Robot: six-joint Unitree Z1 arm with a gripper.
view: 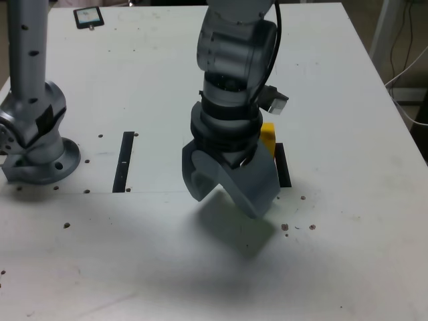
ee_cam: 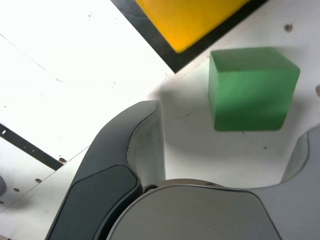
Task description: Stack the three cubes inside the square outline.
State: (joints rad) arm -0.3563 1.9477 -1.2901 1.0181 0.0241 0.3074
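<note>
- The small matte green cube [ee_cam: 251, 88] sits flat on the white desk [view: 348, 80], showing no long axis. In the wrist view one of its faces is turned toward the camera, and it lies just off a corner of the flat black square outline [ee_cam: 165, 52], apart from it.
- The matte yellow cube [ee_cam: 192, 15] rests inside that outline, its corner aimed at the frame's corner. In the exterior view only a sliver of yellow [view: 268, 137] shows behind the arm, beside a black edge of the frame [view: 283, 167].
- The grey two-jaw end effector [view: 231, 194] hangs low over the desk, pointing down, jaws spread wide and holding nothing. In the wrist view the green cube lies ahead of the gap between the jaws, touching neither.
- A thin black straight strip [view: 124, 160] lies well apart toward the exterior view's left, with the arm's grey base [view: 37, 157] beyond it.
- A small dark card-like object [view: 87, 17] lies at the far desk edge.
- Small dark screw holes [view: 299, 227] dot the bare desk, which is otherwise open in front of the end effector.
</note>
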